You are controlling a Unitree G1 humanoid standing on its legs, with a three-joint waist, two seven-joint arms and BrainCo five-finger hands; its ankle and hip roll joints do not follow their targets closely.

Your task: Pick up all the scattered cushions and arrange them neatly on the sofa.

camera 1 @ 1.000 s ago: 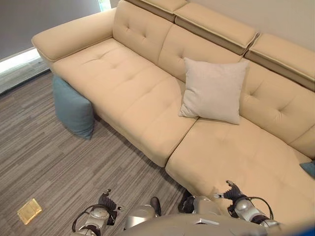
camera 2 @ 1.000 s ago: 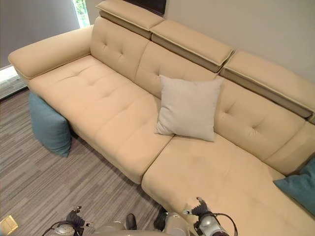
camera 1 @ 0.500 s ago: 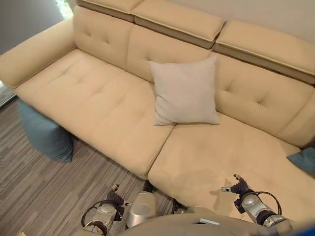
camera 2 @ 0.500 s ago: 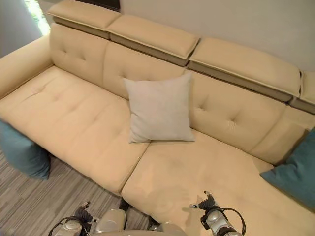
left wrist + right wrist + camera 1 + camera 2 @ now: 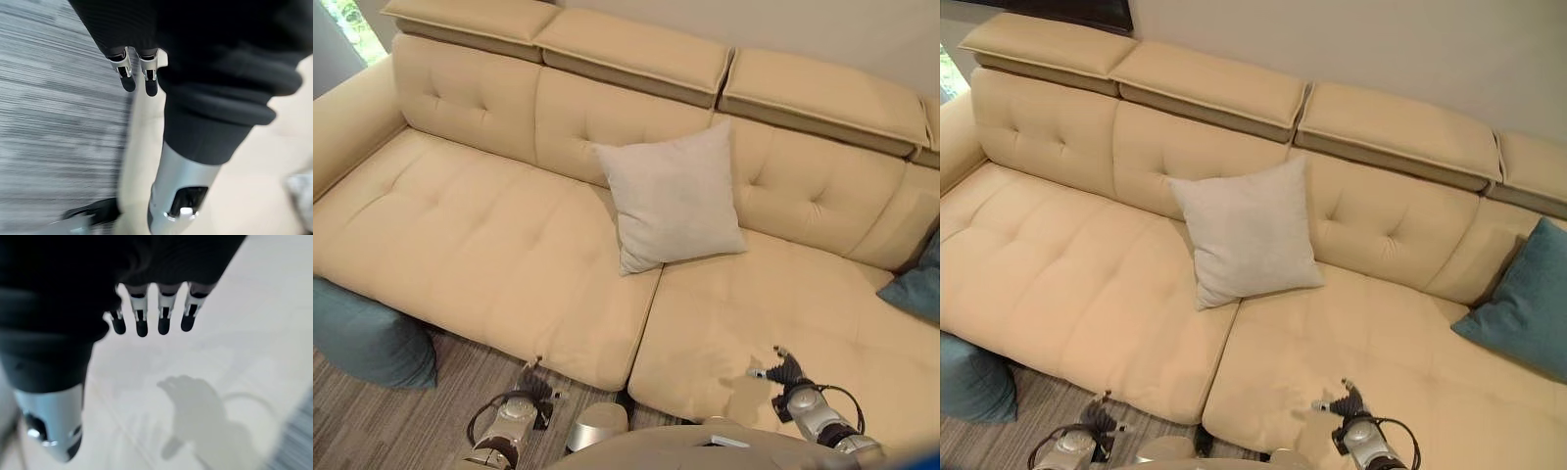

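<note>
A white cushion [image 5: 671, 196] leans upright against the backrest at the middle of the beige sofa [image 5: 480, 235]. One teal cushion [image 5: 367, 338] lies on the floor against the sofa's front left corner. Another teal cushion [image 5: 1523, 304] rests on the seat at the sofa's far right end. My left hand [image 5: 530, 388] hangs low over the floor by the sofa's front edge, open and holding nothing, with its fingers [image 5: 128, 73] straight. My right hand [image 5: 787, 372] hovers low above the right seat, open as well, its fingers [image 5: 161, 318] pointing at bare upholstery.
Grey striped carpet [image 5: 372, 421] runs along the sofa's front on the left. The sofa's left armrest [image 5: 342, 117] rises at the view's left edge. A plain wall [image 5: 1381, 49] stands behind the headrests.
The camera has swung to the right, so the whole picture shifted left. The teal cushion on the sofa's right end has come further into view. Both hands stay low and open.
</note>
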